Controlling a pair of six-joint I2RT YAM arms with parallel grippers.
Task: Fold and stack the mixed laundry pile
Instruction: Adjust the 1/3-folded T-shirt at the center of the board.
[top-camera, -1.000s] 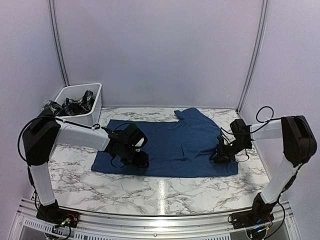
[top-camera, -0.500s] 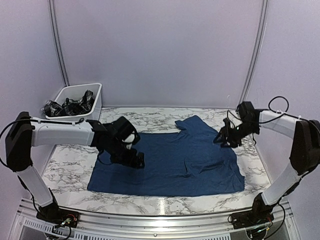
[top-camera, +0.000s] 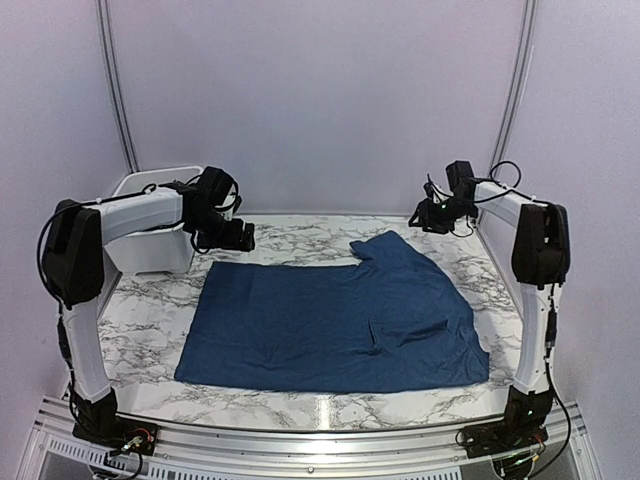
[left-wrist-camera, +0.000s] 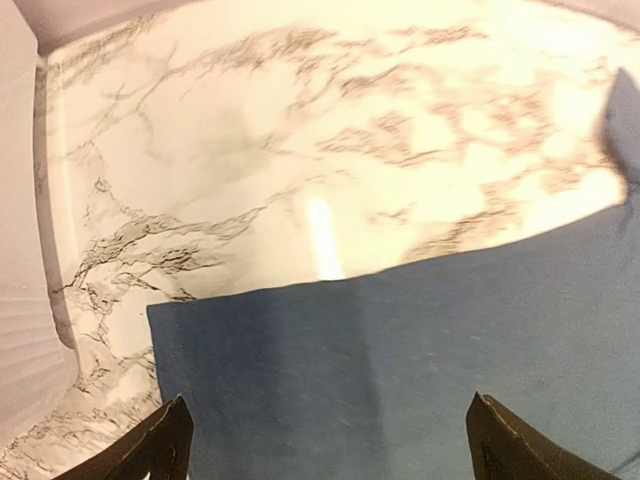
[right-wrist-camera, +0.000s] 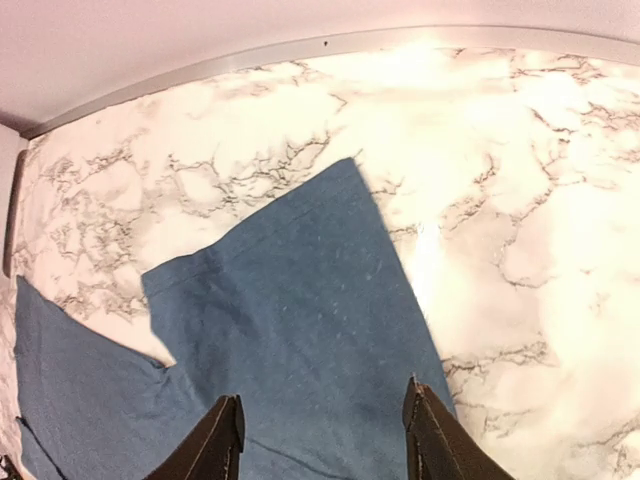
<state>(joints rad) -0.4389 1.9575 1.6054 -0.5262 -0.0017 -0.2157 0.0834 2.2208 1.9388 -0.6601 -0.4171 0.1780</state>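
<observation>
- Fingers (left-wrist-camera: 160, 452) of the left gripper (top-camera: 238, 238) stand spread wide and released, with nothing between them.
- Fingers (right-wrist-camera: 222, 440) of the right gripper (top-camera: 420, 218) are also apart and hold nothing.
- One navy t-shirt (top-camera: 330, 320) is in sight. It lies flat on the marble table (top-camera: 300, 400), with one small crease toward its right side.
- In the left wrist view, the shirt's far left corner sits just ahead of the left fingertips, and its far edge runs across beyond them.
- In the right wrist view, one short sleeve spreads ahead of and between the right fingertips, with bare marble off to the right-hand finger's side.
- One white bin (top-camera: 150, 255) stands just behind and to the left of the left fingers. The left arm crosses it and hides most of its inside.
- Two grippers and four fingers in all, and none of them touches the cloth.
- A second ago both grippers were low on the shirt, the left on its near left part and the right on its right side. Now both are up at the table's far edge.
- The shirt now lies wider and nearer the arm bases than it did then.
- The plaid garment that showed in the bin a second ago is now covered by the left arm.
</observation>
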